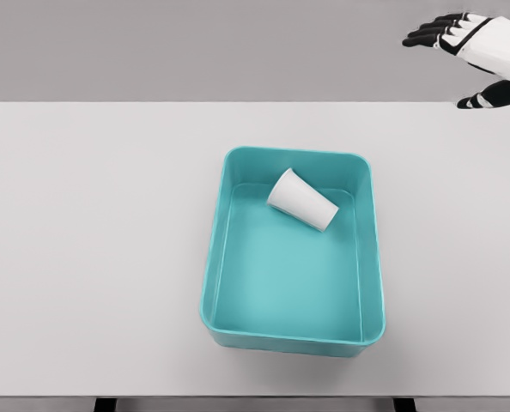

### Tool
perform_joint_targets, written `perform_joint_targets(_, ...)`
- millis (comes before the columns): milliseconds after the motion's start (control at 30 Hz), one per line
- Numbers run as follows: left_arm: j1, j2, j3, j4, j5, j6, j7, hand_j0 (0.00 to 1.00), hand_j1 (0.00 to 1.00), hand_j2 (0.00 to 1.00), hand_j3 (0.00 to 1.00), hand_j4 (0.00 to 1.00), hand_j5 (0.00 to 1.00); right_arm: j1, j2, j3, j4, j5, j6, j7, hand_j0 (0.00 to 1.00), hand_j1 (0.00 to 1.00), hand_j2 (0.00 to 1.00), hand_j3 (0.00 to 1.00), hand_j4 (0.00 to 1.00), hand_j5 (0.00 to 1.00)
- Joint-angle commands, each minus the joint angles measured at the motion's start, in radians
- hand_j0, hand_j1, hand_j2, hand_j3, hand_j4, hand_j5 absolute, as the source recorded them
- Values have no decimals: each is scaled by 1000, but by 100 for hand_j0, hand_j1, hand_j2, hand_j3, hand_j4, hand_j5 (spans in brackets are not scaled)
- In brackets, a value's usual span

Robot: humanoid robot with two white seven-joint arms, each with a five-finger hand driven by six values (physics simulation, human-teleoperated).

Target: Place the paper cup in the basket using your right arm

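Head view. My right hand (471,53) is up at the far right corner, above and beyond the far edge of the surface (83,257), well apart from everything on it. Fingers are stretched out and spread, pointing left; thumb hangs below them. Nothing in the hand.

Paper cup (302,200): inside the basket (289,339), in the far half, toward the right. It lies tipped on its side, not upright, one end up by the far wall and the other pointing down toward the right wall. Whether it leans on the far wall or only rests on the floor beside it, I cannot tell.

Basket: teal, rectangular, sits about mid-surface, slightly right of centre. The cup is the only thing in it; the near half of its floor is bare.

Step in hand, as I judge it: the placing looks done, since the cup is within the walls and my hand is free of it. What remains is only retreat. The next move calls for keeping the arm high and away from the basket rim so nothing gets nudged. No regrasp seems needed unless an upright cup is wanted, which the task does not ask.

Left arm: not visible.
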Motion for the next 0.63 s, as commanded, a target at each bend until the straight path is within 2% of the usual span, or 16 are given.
perform_joint_targets(0,0,0,0,0,-1,0,0,100,100,100,100,100,100,0,-16,30,-1,169,1,0,100,100,100,100,100,100)
perform_joint_targets(100,0,0,0,0,-1,0,0,100,100,100,100,100,100,0,-10,127,-9,171,1,2,100,100,100,100,100,100)
perform_joint_targets(600,5,0,0,3,2,0,0,100,100,100,100,100,100,12,-28,185,-6,172,1,6,100,100,100,100,100,100)
